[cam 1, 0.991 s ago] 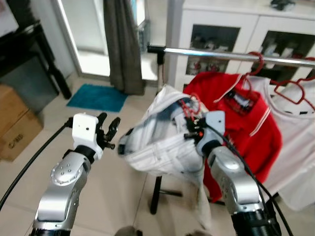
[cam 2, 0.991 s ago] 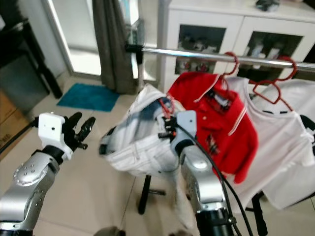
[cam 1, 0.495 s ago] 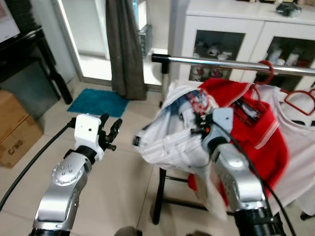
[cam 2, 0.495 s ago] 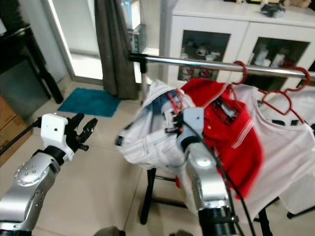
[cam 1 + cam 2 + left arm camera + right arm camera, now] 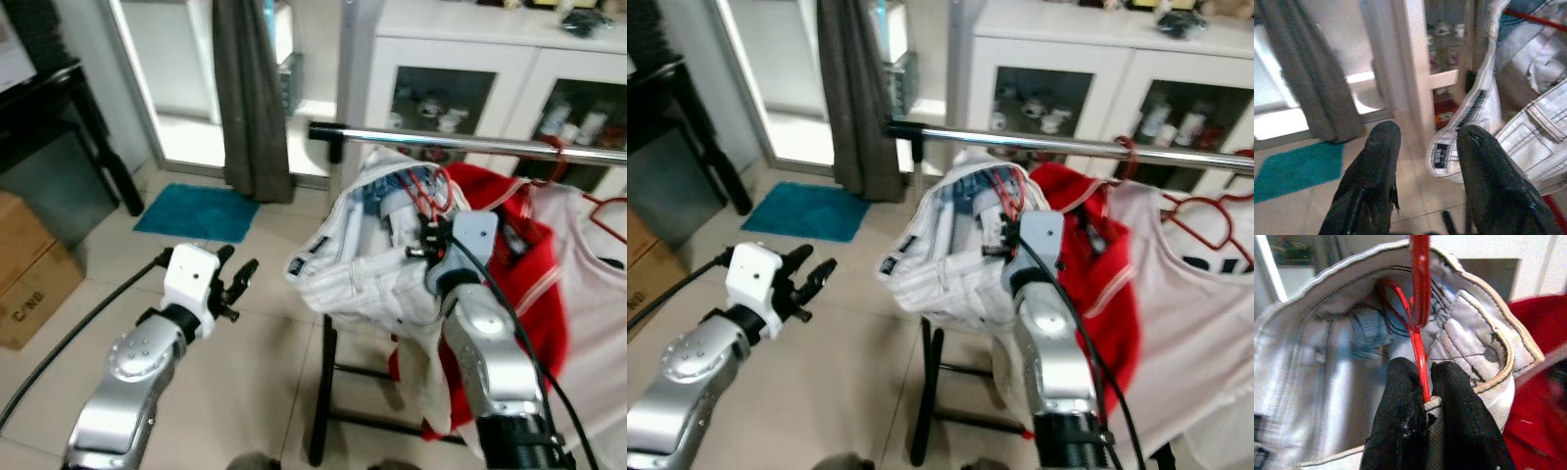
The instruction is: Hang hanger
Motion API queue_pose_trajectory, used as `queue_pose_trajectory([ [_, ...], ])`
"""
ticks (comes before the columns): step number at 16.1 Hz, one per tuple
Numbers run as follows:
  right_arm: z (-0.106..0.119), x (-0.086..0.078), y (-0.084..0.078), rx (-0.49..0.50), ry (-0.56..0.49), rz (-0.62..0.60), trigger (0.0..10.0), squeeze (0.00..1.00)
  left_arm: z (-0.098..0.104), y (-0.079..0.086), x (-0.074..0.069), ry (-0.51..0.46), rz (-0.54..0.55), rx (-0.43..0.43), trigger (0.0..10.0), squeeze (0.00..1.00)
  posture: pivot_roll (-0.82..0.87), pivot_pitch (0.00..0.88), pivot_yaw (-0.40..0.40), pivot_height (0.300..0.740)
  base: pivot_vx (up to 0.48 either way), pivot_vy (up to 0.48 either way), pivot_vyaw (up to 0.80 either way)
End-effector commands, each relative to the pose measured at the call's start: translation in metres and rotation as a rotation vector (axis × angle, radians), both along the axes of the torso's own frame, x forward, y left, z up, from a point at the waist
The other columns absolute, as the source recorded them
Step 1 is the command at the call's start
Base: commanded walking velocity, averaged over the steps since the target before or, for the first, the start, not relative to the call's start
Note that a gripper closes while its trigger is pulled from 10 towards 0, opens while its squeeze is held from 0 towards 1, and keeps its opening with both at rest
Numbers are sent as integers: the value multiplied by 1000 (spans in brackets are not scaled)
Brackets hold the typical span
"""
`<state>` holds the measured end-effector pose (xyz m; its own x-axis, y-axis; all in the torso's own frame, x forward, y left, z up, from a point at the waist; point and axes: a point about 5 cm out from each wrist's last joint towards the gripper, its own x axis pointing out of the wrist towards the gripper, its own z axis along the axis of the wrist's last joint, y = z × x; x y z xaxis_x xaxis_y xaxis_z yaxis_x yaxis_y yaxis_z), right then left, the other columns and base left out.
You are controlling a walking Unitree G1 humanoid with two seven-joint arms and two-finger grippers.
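Observation:
A red hanger [image 5: 1419,340] carries a white pinstriped garment [image 5: 367,274] with a pale blue lining. My right gripper [image 5: 1425,382] is shut on the hanger's wire, holding it just below the silver clothes rail [image 5: 470,145]. The hanger's hook [image 5: 423,186] sits close under the rail; whether it is over the rail I cannot tell. My left gripper [image 5: 235,284] is open, out to the left of the garment and apart from it, with the garment's hem and label [image 5: 1442,155] seen beyond its fingers [image 5: 1376,161].
A red shirt [image 5: 509,255] and a white top [image 5: 1205,294] hang on red hangers farther right on the rail. The rack's black stand [image 5: 323,392] is below. A white glass-door cabinet [image 5: 470,78] stands behind, a grey curtain [image 5: 250,98] and teal mat [image 5: 196,211] at left, with cardboard boxes [image 5: 24,269].
My right arm has raised the hanger and garment up toward the rail. The camera has shifted, so the rail sits lower in the picture. My left gripper stays open.

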<state>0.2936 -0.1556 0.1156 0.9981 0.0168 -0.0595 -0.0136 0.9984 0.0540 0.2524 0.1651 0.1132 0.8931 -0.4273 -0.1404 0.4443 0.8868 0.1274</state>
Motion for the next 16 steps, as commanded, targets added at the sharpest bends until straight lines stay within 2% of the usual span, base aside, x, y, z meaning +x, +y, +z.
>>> queue_pose_trajectory([
  [1, 25, 1, 4, 75, -121, 34, 10000, 0, 4, 2, -1, -16, -30, 14, 10000, 0, 30, 0, 12, 705, 0, 0, 0],
  [3, 29, -1, 3, 115, -140, 37, 10000, 0, 5, -1, -7, -12, -106, 33, 10000, 0, 30, 0, 11, 705, 0, 0, 0],
  [5, 33, 1, 3, 111, -153, 40, 10000, 0, 6, -4, -14, -2, -219, 71, 10000, 0, 30, 0, 10, 705, 0, 0, 0],
  [6, 36, 3, 3, 125, -166, 41, 10000, 0, 8, -5, -14, -3, -242, 78, 10000, 0, 31, 0, 10, 705, 0, 0, 0],
  [10, 52, 5, 1, 165, -248, 32, 10000, 0, 11, -9, -16, -2, -287, 62, 10000, 0, 32, 0, 7, 705, 0, 0, 0],
  [12, 54, 7, 3, 158, -252, 44, 10000, 0, 12, -9, -16, -2, -293, 64, 10000, 0, 33, 0, 8, 705, 0, 0, 0],
  [16, 57, 26, 9, 93, -175, 87, 10000, 0, 16, -10, -13, -10, -320, 80, 10000, 0, 36, 0, 13, 705, 0, 0, 0],
])
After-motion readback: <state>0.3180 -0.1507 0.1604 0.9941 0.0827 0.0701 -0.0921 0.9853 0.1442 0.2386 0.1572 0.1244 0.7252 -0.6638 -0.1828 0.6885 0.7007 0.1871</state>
